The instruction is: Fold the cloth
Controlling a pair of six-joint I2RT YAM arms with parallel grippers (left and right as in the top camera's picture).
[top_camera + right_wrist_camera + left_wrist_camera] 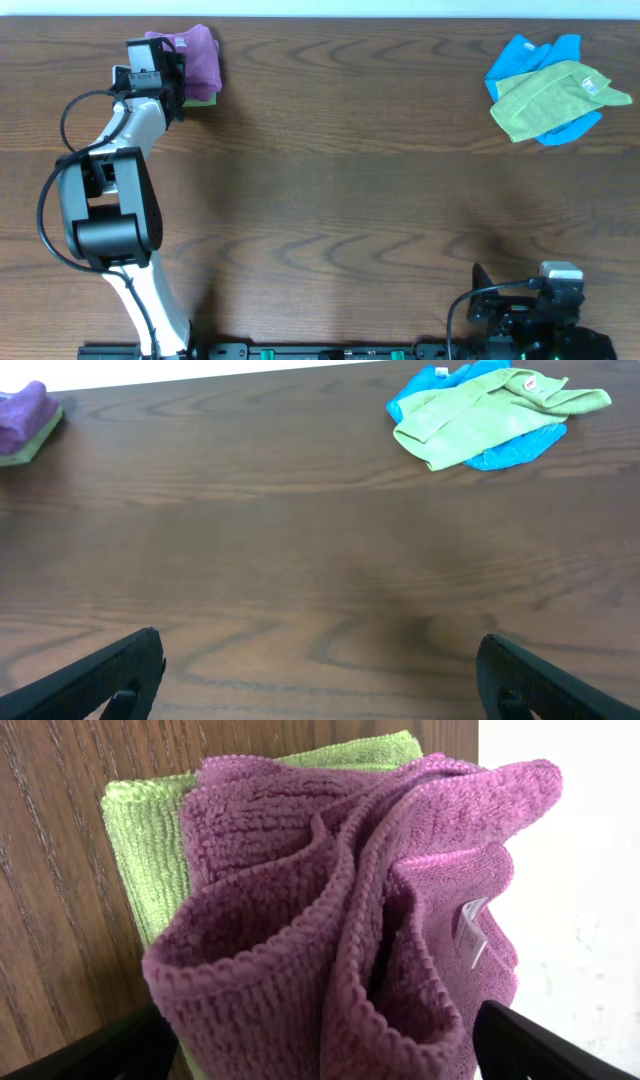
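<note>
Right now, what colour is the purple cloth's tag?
The tag is white; left wrist view shows it best.

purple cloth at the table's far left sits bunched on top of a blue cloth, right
Not blue: the purple cloth sits bunched on top of a green cloth, as the left wrist view shows. The rest holds.

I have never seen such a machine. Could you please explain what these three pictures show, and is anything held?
Two robot arms work at a wooden table. One picture looks down from above; the other two come from cameras on each wrist. The left gripper stands open around a bunched purple cloth, which lies on a lime-green cloth. The right gripper is open and empty, near the front edge. Far right, a second green cloth lies over a blue cloth. Nothing is gripped.
</note>
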